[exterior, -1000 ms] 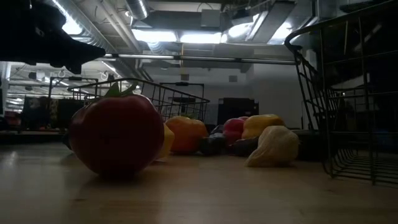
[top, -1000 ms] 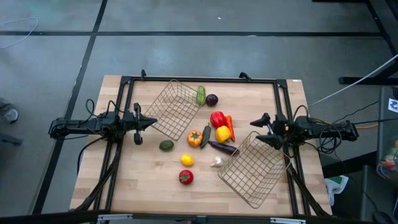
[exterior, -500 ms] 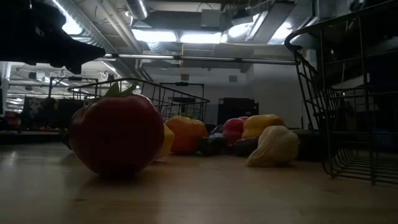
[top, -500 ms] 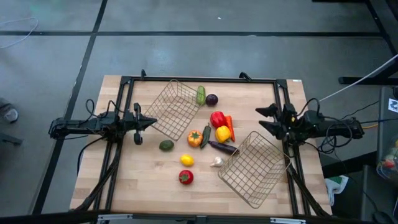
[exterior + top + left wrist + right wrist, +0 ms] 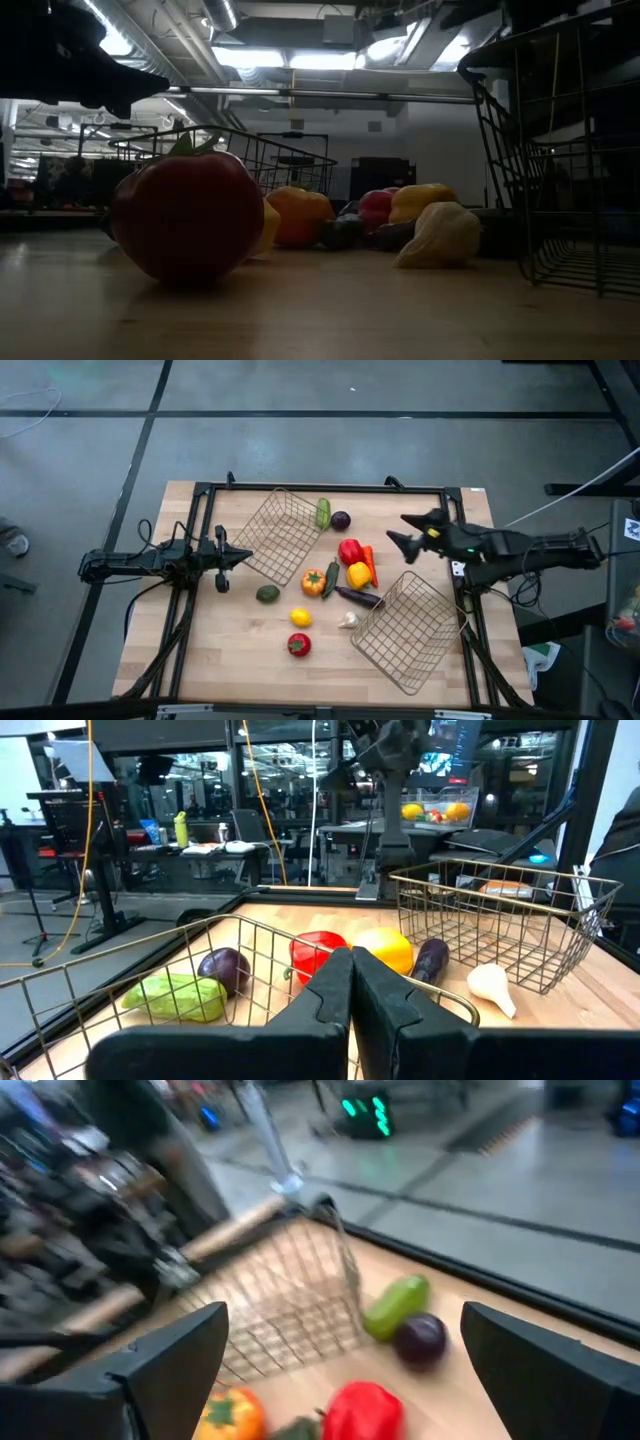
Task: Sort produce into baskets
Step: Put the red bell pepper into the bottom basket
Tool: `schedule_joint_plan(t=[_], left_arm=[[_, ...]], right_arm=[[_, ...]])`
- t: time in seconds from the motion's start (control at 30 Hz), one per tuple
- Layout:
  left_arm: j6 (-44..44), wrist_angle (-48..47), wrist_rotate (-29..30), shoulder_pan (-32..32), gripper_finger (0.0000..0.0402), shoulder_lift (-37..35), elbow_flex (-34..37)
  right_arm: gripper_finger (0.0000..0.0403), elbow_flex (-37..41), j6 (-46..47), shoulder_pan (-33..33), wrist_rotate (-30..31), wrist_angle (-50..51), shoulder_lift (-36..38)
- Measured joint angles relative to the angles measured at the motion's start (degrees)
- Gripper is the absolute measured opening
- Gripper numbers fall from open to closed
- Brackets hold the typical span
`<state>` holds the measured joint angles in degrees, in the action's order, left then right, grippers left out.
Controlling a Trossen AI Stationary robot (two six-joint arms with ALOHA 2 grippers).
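The produce lies loose on the wooden table between two wire baskets: a cucumber (image 5: 323, 512), purple onion (image 5: 340, 520), red pepper (image 5: 349, 550), carrot (image 5: 369, 565), yellow pepper (image 5: 358, 574), orange pepper (image 5: 313, 581), aubergine (image 5: 358, 597), avocado (image 5: 267, 593), lemon (image 5: 300, 617), garlic (image 5: 348, 620) and tomato (image 5: 298, 645). The left basket (image 5: 280, 535) and the right basket (image 5: 405, 630) hold nothing. My right gripper (image 5: 397, 529) is open and empty, above the table just right of the red pepper (image 5: 362, 1410). My left gripper (image 5: 243, 557) is shut and empty at the left basket's left side (image 5: 350, 965).
A black frame (image 5: 320, 487) runs around the table's far, left and right sides. The baskets lie slantwise, the left one near the far left, the right one near the front right. Bare wood (image 5: 230, 650) shows at the front left.
My right gripper has gone from beside the right basket toward the table's left and far edge, closer to the red pepper, with its fingers open throughout. The produce and baskets have stayed in place.
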<state>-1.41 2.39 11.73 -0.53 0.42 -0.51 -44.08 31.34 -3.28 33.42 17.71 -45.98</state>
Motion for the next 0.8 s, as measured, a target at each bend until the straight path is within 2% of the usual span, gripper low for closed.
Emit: schedule_joint_plan(t=[0.17,0.37,0.43,0.6,0.8], left_arm=[[-0.02,-0.02,0.0,0.01,0.0,0.0,0.0],[0.04,-0.02,0.0,0.02,0.0,0.0,0.01],[0.07,-0.01,0.0,0.02,0.0,-0.02,0.01],[0.08,-0.02,0.0,0.02,0.0,-0.02,0.01],[0.13,-0.02,0.0,0.02,0.0,-0.02,0.0]], right_arm=[[0.0397,-9.21,3.2,4.67,-4.09,8.91,-11.66],[0.0397,-16.17,3.41,11.42,-18.88,12.47,-24.19],[0.0397,-17.38,3.43,12.99,-21.97,12.65,-27.89],[0.0397,-19.43,3.98,14.87,-24.01,12.99,-35.47],[0.0397,-19.86,9.18,15.02,-24.04,12.95,-40.4]])
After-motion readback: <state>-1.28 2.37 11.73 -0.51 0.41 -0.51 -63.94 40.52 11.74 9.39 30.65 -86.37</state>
